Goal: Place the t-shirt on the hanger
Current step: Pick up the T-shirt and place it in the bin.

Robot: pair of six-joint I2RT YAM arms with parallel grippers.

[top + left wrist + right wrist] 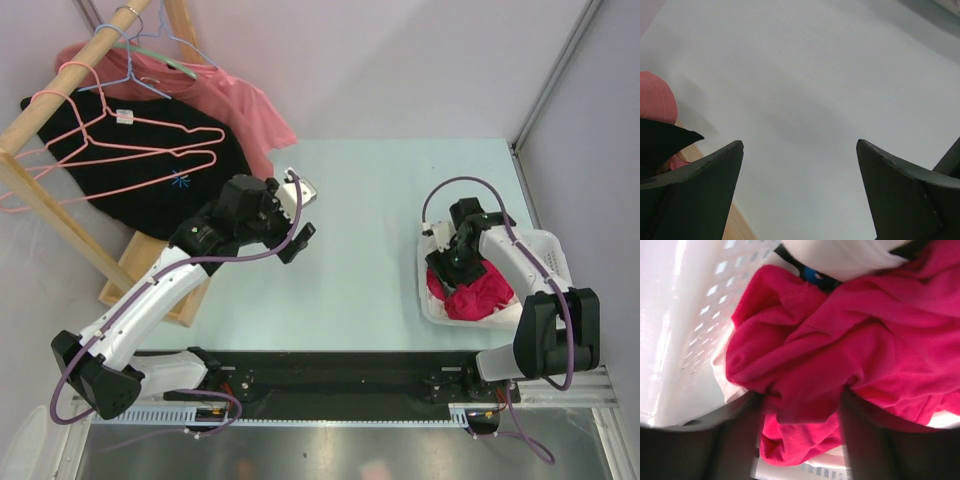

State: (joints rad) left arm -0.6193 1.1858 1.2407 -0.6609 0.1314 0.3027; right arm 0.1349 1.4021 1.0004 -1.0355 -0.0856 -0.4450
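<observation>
Crimson cloth fills the right wrist view: the t-shirt lies crumpled in a white perforated basket at the right side of the table. From above, we see the t-shirt heaped in the near half of the basket.

Our right arm rises from its base at the near right corner, folds at the elbow beside the basket, and bends back leftward so that the wrist points down into the basket. The right gripper sits among the cloth. Close up, the right gripper has its fingers drawn partway together, with a thick fold of the shirt filling the gap and touching both.

Our left arm stretches forward and rightward from its base, its wrist held above the table's left part. The left gripper is spread wide and holds nothing; its own camera shows the left gripper over bare tabletop.

Well apart from the basket, the hanger hangs from a wooden rack at the far left, lying against a black t-shirt, with a salmon t-shirt behind.
</observation>
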